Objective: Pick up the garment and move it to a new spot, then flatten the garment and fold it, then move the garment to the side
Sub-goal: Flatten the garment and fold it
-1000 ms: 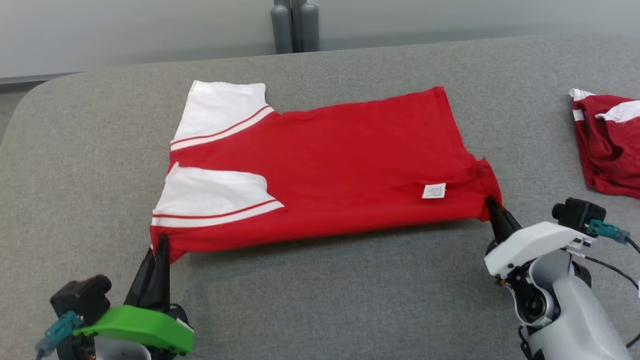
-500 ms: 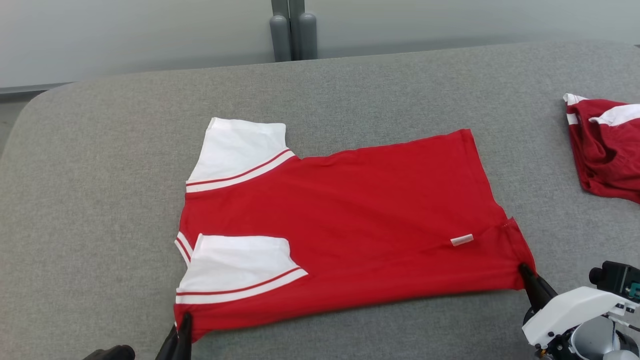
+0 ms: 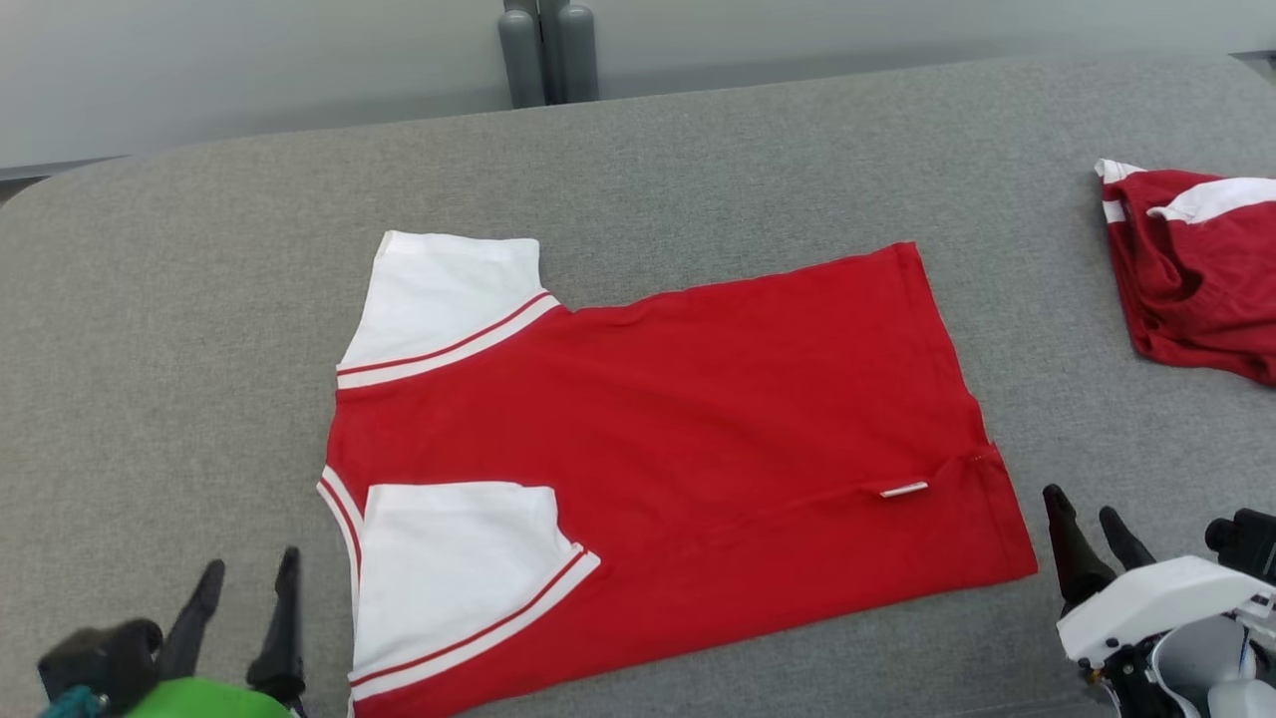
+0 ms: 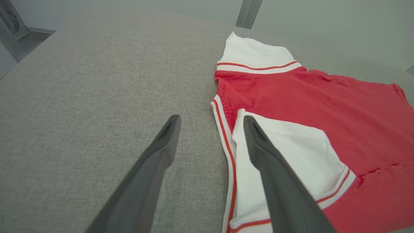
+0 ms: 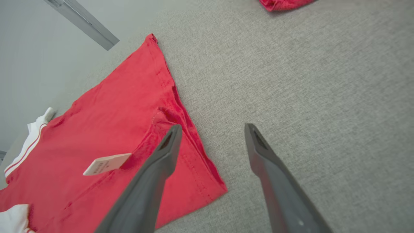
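The red T-shirt [image 3: 698, 399] lies flat in the middle of the grey tabletop [image 3: 199, 299], with its length going from left to right. Both white sleeves are at its left end: the far sleeve [image 3: 449, 289] sticks out toward the far edge, and the near sleeve [image 3: 459, 558] lies on top of the red body. The hem is at the right end, and a small white label [image 3: 904, 490] stands up near it.

The left claw [image 3: 251, 561] is released, its two dark fingers spread apart and grasping nothing. It is just beside the near left corner of the shirt. In the left wrist view one finger is over the bare tabletop and the other over the white sleeve.

The right claw [image 3: 1079, 502] is also released and empty, just beside the near right corner of the hem.

A second, darker red garment [image 3: 1196, 279] lies crumpled at the right edge, well apart from the shirt
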